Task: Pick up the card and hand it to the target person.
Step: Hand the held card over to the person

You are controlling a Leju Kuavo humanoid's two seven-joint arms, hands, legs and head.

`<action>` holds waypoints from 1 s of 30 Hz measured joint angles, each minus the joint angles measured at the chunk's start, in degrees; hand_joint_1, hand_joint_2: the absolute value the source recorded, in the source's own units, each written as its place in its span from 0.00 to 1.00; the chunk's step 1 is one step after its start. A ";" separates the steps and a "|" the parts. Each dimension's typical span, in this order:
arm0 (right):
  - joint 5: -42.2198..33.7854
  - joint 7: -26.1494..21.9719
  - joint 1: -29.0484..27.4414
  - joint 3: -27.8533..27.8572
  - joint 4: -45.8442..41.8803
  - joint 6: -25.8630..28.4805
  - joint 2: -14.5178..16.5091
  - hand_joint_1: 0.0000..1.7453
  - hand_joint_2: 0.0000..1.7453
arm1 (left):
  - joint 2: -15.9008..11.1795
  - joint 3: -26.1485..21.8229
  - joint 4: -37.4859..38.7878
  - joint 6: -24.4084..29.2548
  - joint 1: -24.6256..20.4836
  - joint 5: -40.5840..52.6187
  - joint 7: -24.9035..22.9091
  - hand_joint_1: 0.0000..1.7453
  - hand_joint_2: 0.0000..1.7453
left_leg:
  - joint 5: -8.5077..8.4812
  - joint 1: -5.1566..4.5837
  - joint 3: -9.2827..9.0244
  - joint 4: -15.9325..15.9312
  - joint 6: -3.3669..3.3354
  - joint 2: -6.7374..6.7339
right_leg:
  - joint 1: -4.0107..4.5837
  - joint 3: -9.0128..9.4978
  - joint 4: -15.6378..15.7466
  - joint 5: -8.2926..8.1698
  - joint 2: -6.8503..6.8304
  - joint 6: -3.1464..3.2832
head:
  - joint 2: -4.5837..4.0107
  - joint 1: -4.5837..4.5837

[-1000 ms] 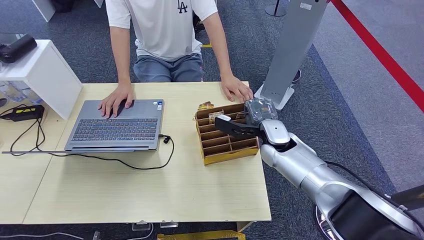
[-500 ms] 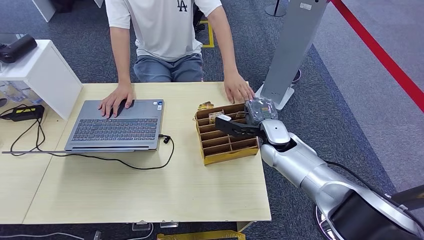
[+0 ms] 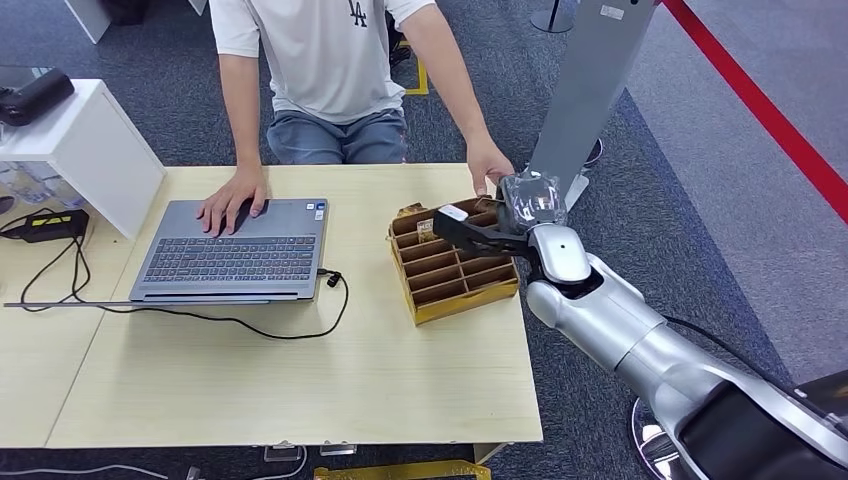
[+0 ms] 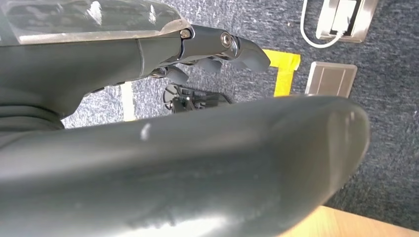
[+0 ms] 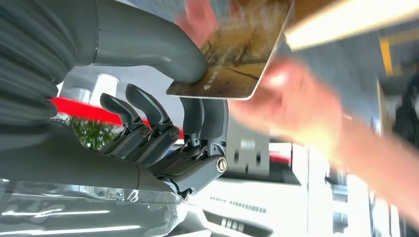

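My right hand [image 3: 490,232] hovers over the far end of the wooden slotted box [image 3: 455,290] on the table's right side. It pinches a card [image 3: 449,215] between thumb and fingers. In the right wrist view the card [image 5: 237,49] shows a brownish picture and sticks out past the thumb [image 5: 148,44], with the person's blurred hand [image 5: 296,108] close behind it. The person sits at the far side of the table, one hand [image 3: 490,165] raised just beyond my right hand. My left hand [image 4: 212,49] hangs over the carpet with fingers apart, holding nothing.
An open laptop [image 3: 235,250] lies on the left of the table [image 3: 300,390] with the person's other hand [image 3: 232,200] on it and a black cable [image 3: 250,320] trailing. A white box [image 3: 80,150] stands far left. A grey pillar stand [image 3: 590,90] rises beyond the right edge.
My right hand has lifted up and away from the box toward the person, taking the card with it. The person's hand has left the table and moved toward my hand.
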State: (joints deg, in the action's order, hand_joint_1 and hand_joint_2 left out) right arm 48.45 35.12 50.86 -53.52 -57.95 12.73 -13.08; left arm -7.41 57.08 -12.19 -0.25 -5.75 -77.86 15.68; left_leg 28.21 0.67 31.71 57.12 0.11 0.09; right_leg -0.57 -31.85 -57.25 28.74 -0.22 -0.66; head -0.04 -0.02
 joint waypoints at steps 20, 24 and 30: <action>9.45 -2.26 -10.42 9.58 -27.07 4.20 -4.82 0.00 1.00 | 0.13 -0.06 -0.01 -0.29 0.44 0.03 0.01 0.00 0.00 | 0.01 0.00 0.04 -0.01 -0.01 0.00 | 0.00 -0.01 0.02 0.01 0.00 0.00 | 0.00 -0.02; 5.63 -7.11 -13.04 10.93 -27.87 8.70 -4.79 0.00 1.00 | 0.20 -0.09 -0.01 -0.45 0.42 0.01 0.23 0.00 0.00 | 0.01 0.00 0.03 -0.01 -0.01 0.00 | 0.00 0.00 0.02 0.01 0.00 0.00 | -0.01 0.03; -20.68 -26.41 -19.04 14.33 -28.30 18.31 -3.77 0.00 1.00 | 0.26 -0.29 -0.01 0.43 0.42 -0.89 0.52 0.00 0.00 | 0.01 0.00 0.02 -0.01 -0.01 0.01 | 0.00 0.02 0.02 0.01 0.00 0.00 | -0.01 0.02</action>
State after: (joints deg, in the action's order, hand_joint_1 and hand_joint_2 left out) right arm 27.78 8.72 31.81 -39.19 -86.25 31.04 -16.85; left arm -7.15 56.79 -12.20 0.18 -5.33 -78.75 16.20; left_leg 28.23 0.68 31.73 57.11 0.11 0.11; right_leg -0.57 -31.83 -57.23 28.76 -0.22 -0.66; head -0.05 0.00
